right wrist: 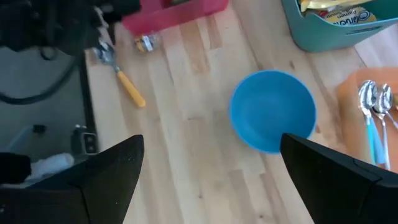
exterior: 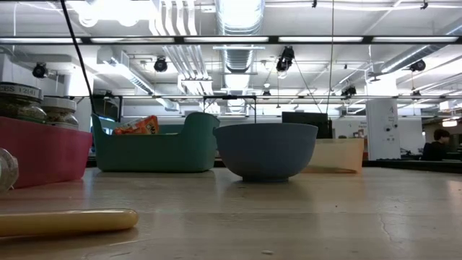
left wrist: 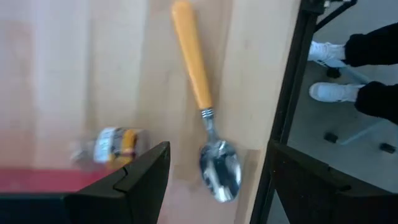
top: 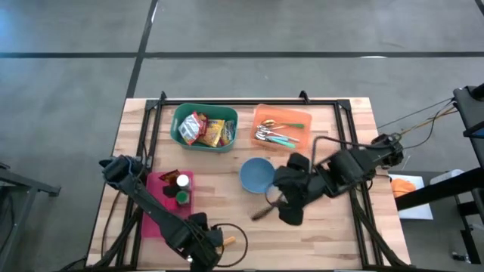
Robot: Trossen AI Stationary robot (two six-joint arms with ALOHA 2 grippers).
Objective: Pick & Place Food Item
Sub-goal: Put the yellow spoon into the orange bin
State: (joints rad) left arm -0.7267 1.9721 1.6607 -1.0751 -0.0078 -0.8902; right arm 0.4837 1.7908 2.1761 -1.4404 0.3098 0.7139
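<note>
The snack packets (top: 203, 130) lie in the green bin (top: 181, 140) at the far side of the bench (top: 318, 234). My right end effector (top: 291, 214) hovers spread and empty beside the blue bowl (top: 255, 175), farther from the bin. My left end effector (left wrist: 211, 186), spread and empty, is over the spoon (left wrist: 202, 106) at the near edge.

Overhead, table-level, two wrist views.

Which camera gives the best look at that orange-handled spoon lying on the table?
The left wrist view: the orange-handled spoon shows whole, handle and bowl. The right wrist view shows it small and distant, the high view only a bit of handle, the low view the handle side-on.
</note>
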